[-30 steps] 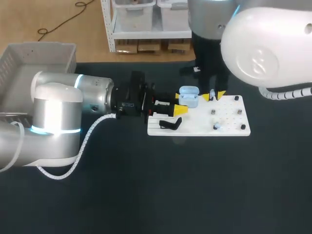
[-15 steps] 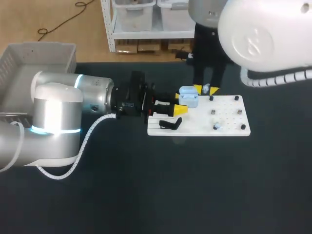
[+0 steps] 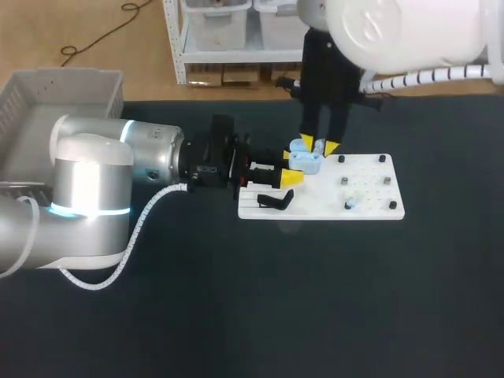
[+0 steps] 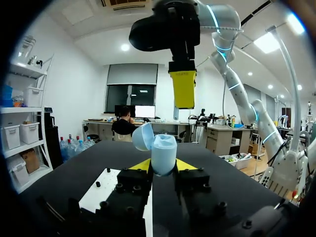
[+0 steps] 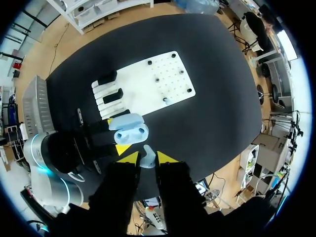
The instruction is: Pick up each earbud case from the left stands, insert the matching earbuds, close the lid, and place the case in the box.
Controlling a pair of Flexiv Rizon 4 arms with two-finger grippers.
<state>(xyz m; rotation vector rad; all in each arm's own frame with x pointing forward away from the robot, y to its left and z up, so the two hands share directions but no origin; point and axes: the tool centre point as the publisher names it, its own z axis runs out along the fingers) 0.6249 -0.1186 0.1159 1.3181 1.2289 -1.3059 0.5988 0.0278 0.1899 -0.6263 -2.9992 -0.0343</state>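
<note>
My left gripper point(image 3: 290, 167) is shut on a light blue earbud case point(image 3: 304, 161), held just above the left end of the white board point(image 3: 370, 197). In the left wrist view the case point(image 4: 163, 154) stands upright between the yellow tips with its lid open. My right gripper point(image 3: 318, 146) hangs right over the case, shut on a pale blue earbud point(image 5: 147, 157). From the right wrist the open case point(image 5: 129, 132) lies just ahead of that gripper point(image 5: 143, 158). A second earbud point(image 3: 350, 205) rests on the board.
Black stands point(image 3: 276, 201) sit at the board's left end, and small black pegs point(image 3: 383, 159) stand at its right corners. A grey basket point(image 3: 47, 102) is at the table's far left. Bare dark tabletop lies in front of the board.
My right arm has swung left and come down, bringing the earbud from over the board's middle to directly above the case. The left arm and the case have not moved.
</note>
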